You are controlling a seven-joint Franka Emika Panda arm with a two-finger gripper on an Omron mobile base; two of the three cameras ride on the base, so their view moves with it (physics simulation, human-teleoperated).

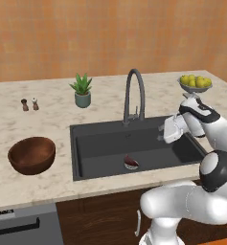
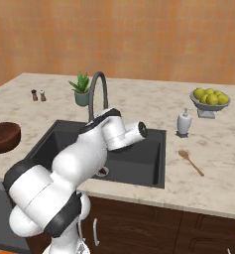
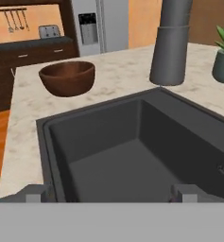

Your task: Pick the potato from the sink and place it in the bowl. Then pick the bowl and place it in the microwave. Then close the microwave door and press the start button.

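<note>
Orange wall behind a marble tabletop (image 1: 48,119) with dark cabinets below. Sink (image 1: 100,143) set into it, arched faucet (image 1: 135,93) at its back edge. Potato (image 1: 130,161) lies on the sink floor, right by the drain, toward the front wall. Bowl (image 1: 32,154) sits upright on the tabletop left of the sink, well apart from the potato, nothing visible in it. Gripper (image 3: 111,191) hangs over the right part of the sink above the basin, jaws spread wide, nothing between them; fingertips (image 3: 35,193) show at the bottom of the hand view, looking across the basin toward the bowl. Potted plant (image 1: 82,91) behind the sink to the left, salt and pepper shakers (image 1: 29,104) further left. Fruit dish (image 2: 210,100), soap bottle (image 2: 184,122) and wooden spoon (image 2: 191,162) on the right side.
</note>
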